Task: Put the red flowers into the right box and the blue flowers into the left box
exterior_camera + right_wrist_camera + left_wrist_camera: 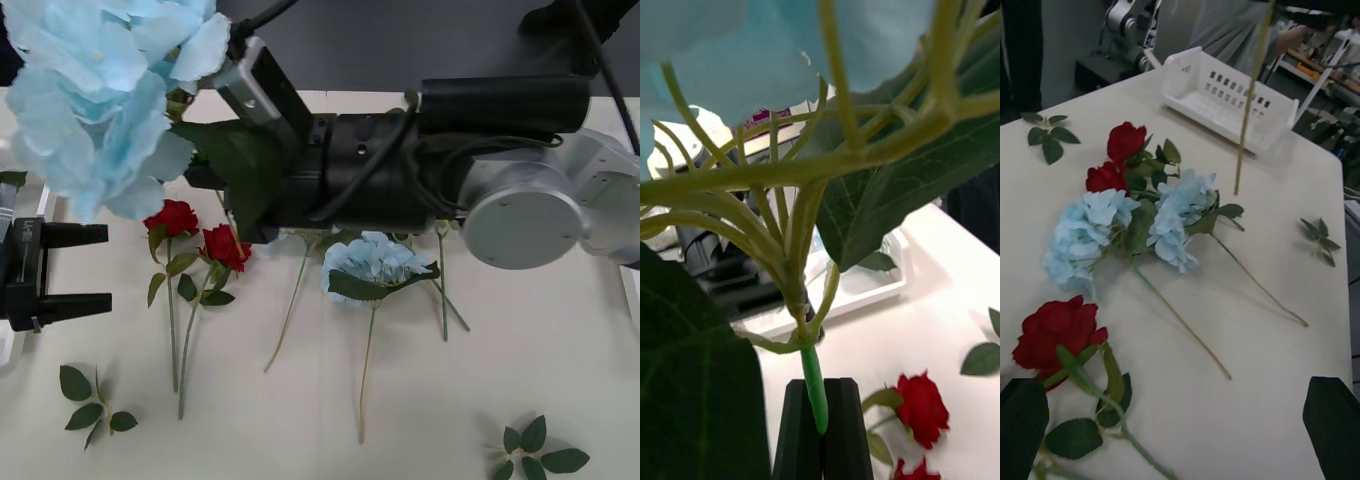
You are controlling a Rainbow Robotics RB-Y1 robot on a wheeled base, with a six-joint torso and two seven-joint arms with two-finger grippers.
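My right gripper (222,72) reaches across to the far left, its black fingers (839,431) shut on the green stem of a pale-blue flower (95,100) held high above the table. The left box (857,289) lies beyond that bloom (752,52). On the table lie four red flowers (172,216) (225,246) and two other blue flowers (372,262). My left gripper (85,268) is at the left edge, open and holding nothing. Its wrist view shows a red flower (1056,330) close by, two blue flowers (1082,232) (1176,217), two more red ones (1124,142) and the right box (1225,97).
Loose green leaf sprigs lie at the front left (90,400) and front right (535,450). A long thin stem (1251,97) hangs down in front of the right box. My right arm (420,170) covers the middle back of the table.
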